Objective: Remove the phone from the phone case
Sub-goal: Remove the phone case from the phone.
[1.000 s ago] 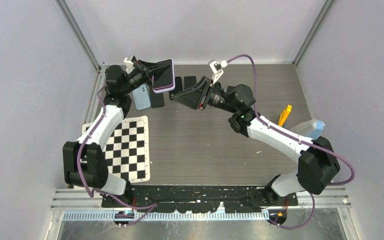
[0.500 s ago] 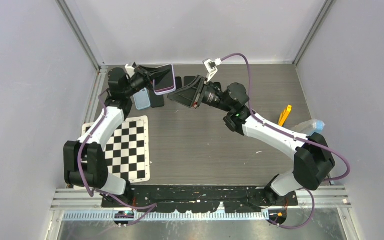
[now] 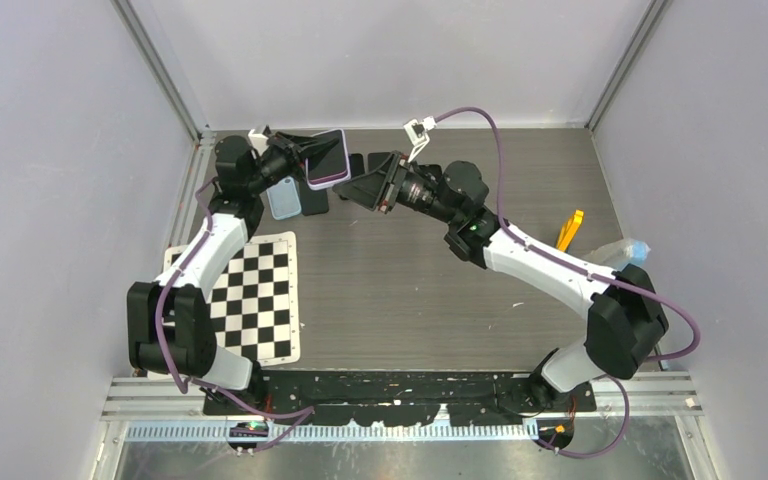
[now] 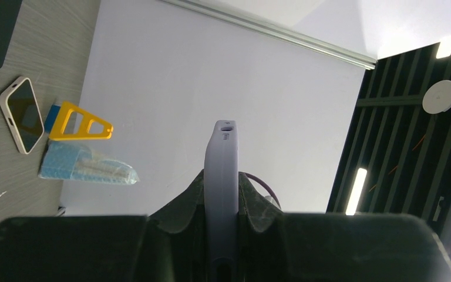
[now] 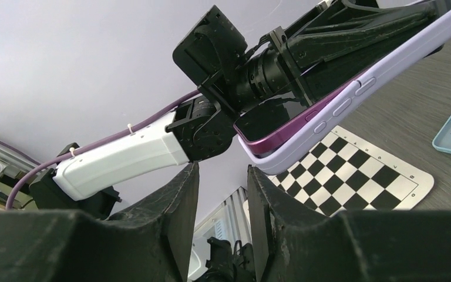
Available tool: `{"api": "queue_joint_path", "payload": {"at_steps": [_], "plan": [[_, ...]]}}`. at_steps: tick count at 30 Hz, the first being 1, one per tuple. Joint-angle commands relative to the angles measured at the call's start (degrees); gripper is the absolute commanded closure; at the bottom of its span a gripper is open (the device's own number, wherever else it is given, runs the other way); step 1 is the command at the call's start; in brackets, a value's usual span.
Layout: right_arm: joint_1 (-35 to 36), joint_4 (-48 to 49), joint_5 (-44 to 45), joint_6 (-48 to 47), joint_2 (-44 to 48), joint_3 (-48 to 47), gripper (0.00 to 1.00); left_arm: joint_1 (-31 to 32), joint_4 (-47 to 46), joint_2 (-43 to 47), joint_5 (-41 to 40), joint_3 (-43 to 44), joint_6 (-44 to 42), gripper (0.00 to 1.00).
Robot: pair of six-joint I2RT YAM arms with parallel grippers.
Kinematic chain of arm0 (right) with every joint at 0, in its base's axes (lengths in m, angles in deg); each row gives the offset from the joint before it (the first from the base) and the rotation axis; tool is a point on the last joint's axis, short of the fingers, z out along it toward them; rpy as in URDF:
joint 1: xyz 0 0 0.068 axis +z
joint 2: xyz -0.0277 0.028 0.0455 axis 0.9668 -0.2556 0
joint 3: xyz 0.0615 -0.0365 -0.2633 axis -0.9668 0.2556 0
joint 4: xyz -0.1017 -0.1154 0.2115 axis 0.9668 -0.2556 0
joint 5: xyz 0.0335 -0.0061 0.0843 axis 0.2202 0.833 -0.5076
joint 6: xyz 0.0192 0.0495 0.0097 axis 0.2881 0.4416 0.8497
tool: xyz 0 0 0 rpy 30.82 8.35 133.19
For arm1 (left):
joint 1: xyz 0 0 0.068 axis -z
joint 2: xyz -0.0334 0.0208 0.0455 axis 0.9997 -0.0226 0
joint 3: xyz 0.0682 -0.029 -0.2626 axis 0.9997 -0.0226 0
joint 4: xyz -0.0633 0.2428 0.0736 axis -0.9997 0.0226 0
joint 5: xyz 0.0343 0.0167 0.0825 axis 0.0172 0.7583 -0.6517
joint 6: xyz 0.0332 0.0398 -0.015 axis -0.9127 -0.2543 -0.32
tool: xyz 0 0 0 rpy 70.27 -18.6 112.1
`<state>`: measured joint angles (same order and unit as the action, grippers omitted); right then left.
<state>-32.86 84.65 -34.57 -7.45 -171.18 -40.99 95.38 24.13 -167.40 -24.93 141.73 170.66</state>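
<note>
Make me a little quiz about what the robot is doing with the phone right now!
1. True or false: the left claw is clamped on the cased phone.
2. What pattern is on the mat beside the left arm? A) stripes B) black and white checks C) dots
3. Fill the gap: the right claw is ____, with nothing between its fingers.

Key: 1 true; 2 B; 3 open.
</note>
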Motion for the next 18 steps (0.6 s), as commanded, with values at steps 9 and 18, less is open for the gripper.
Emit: {"api": "queue_joint_path", "payload": {"at_steps": [9, 18], "plan": [[0.3, 6.6, -2.1, 1.6, -1.5, -2.4, 0.75, -0.2, -4.1, 2.2, 1.4, 0.9, 0.5, 1.00], [0.2, 4.0, -0.1, 1.8, -2.2, -3.8, 0.75, -0.1, -4.7, 2.6, 1.8, 0.4, 1.6, 1.00]]}}
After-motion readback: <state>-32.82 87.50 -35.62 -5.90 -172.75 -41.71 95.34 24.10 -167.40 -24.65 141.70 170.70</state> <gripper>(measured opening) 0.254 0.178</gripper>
